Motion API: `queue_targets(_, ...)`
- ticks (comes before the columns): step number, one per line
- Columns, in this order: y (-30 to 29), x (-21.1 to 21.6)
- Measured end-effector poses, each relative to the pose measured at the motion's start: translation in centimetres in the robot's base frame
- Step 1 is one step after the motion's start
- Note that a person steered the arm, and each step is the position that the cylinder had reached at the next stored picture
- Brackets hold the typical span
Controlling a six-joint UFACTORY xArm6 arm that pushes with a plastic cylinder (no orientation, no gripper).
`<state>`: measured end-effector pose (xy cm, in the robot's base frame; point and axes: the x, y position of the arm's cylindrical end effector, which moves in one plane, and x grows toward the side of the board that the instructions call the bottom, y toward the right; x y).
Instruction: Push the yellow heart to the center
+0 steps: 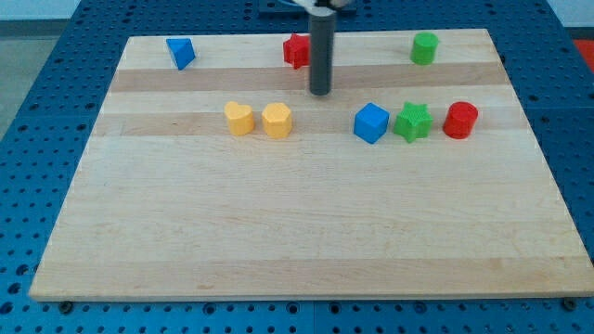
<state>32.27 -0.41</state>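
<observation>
Board (pixel 306 250): pale wood, on a blue pegged table (pixel 37 111); no containers here, eight blocks loose on the top.
My tip (pixel 320 93): lower end of a straight dark rod, down near the board, in the upper middle; no jaws to open or close, nothing held, touching no block.
Yellow heart (pixel 239 119): below and to the view's left of my tip, well apart from it; left of the board's middle and slightly above it.
Yellow hexagon (pixel 277 121): just beside the heart on its right, whether touching cannot be told; below-left of my tip, nearer than the heart.
Red block (pixel 295 50): up and just left of my tip, near the top edge; partly hidden behind the rod, shape unclear.
Blue cube (pixel 370 122): below-right of my tip, near but apart.
Green star (pixel 412 122): right of the cube, just beside it; further right of my tip.
Red cylinder (pixel 460 121): right of the star, close by; last in that row, well apart from my tip.
Green block (pixel 424 47): up and far right of my tip, near the top edge; looks like a cylinder, not certain.
Blue triangle (pixel 181 53): up and far left of my tip, near the top left corner.
Row: heart, hexagon, cube, star, cylinder along one line across the board, all just below the level of my tip.
</observation>
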Motion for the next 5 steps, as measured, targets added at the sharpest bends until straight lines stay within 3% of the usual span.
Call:
queue_targets(3,-10.7,2.9)
queue_targets(5,-11.7,5.5)
